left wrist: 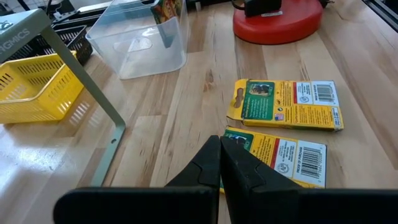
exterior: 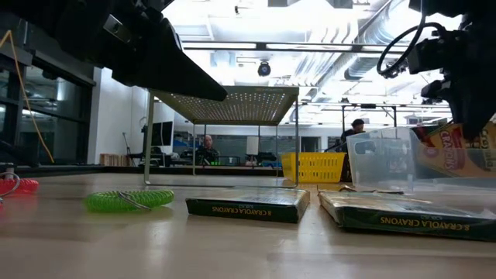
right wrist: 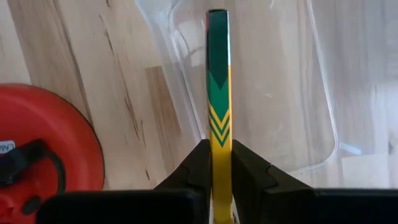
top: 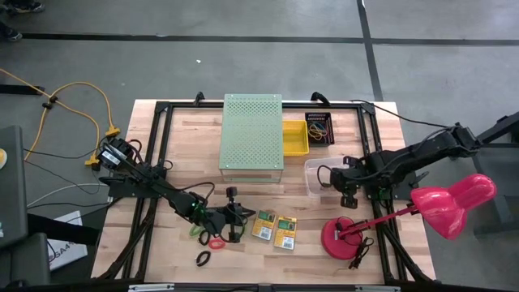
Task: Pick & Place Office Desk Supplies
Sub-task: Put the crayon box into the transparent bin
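Observation:
Two flat yellow-and-green crayon boxes [top: 263, 225] [top: 285, 231] lie flat on the table near its front edge. My left gripper [left wrist: 219, 144] hovers shut just left of them and touches nothing. Green [top: 197, 229], red [top: 216, 242] and black [top: 203, 258] band loops lie beside it. My right gripper [right wrist: 219, 163] is shut on a third crayon box [right wrist: 218, 81]. It holds that box over the clear container [top: 312, 174], where the box also shows in the low view [exterior: 457, 147]. My right gripper pinches the crayon box between its two fingers [right wrist: 198, 171], one on each broad face, at the box's upper end [right wrist: 219, 146]. The fingers point steeply down from above. The box hangs on edge below them, its lower end [left wrist: 166, 34] inside the clear container's walls.
The pink lamp's red base [top: 345, 237] stands just in front of the container, its head [top: 454, 203] to the right. The pale-green perforated box [top: 253, 134] stands at mid-table. A yellow basket [top: 294, 138] and a black basket with bands [top: 319, 130] are behind.

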Robot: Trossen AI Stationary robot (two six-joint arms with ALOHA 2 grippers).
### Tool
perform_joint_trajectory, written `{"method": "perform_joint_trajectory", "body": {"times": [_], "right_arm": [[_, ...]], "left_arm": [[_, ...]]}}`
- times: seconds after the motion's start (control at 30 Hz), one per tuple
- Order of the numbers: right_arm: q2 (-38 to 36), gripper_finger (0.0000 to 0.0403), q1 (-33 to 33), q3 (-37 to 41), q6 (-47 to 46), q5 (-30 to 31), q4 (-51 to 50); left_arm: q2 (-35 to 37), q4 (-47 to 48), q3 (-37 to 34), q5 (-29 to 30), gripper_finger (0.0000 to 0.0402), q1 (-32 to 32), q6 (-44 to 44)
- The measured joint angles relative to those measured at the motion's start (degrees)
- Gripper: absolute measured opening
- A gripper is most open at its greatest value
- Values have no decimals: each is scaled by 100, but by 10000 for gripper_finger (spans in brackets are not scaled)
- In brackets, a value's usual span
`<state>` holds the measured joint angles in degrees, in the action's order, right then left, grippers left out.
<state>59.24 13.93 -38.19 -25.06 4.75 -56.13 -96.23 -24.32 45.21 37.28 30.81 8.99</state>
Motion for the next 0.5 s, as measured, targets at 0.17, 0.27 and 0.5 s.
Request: {"method": "perform_joint_trajectory", "body": {"times": [0.17, 0.27, 0.5], "right_arm": [[35, 69, -10, -1, -24, 34, 17], [33, 92, -12, -1, -44, 89, 29], [33, 125, -12, -1, -121, 249, 24]], "left_arm": [[0, 0, 0, 2, 1, 0, -2], [0, 0, 0, 0, 1, 0, -2], [0, -2, 0, 2, 1, 0, -4]]}}
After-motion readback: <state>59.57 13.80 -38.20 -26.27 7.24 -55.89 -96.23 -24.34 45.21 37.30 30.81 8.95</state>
